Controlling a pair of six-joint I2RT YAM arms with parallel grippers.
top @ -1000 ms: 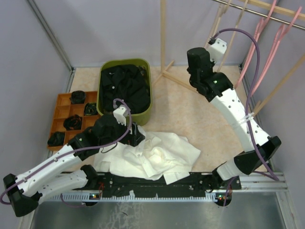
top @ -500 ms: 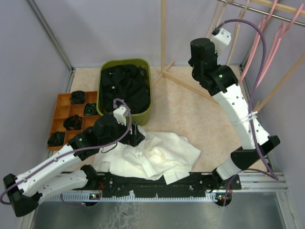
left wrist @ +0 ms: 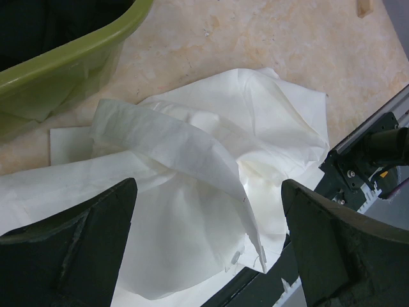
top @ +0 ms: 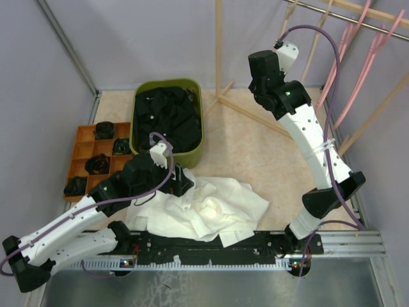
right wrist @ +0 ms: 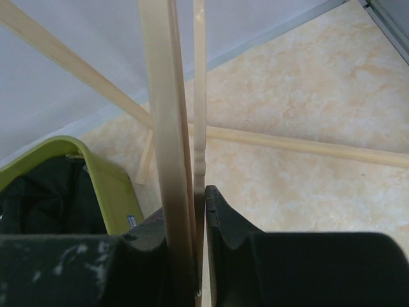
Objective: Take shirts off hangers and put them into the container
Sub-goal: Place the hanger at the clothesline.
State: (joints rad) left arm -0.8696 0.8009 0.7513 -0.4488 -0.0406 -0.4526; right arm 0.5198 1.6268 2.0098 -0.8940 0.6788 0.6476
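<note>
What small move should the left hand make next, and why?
Probably lower the left hand onto the off-white shirt, at its raised fold: its jaws stand wide open above it, and the shirt lies on the table beside the green tub, not in it.

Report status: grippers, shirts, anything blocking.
Left gripper open over white shirt on table. Right gripper closed on light wooden hanger. Container holds black shirt. Nothing between white shirt and container.
</note>
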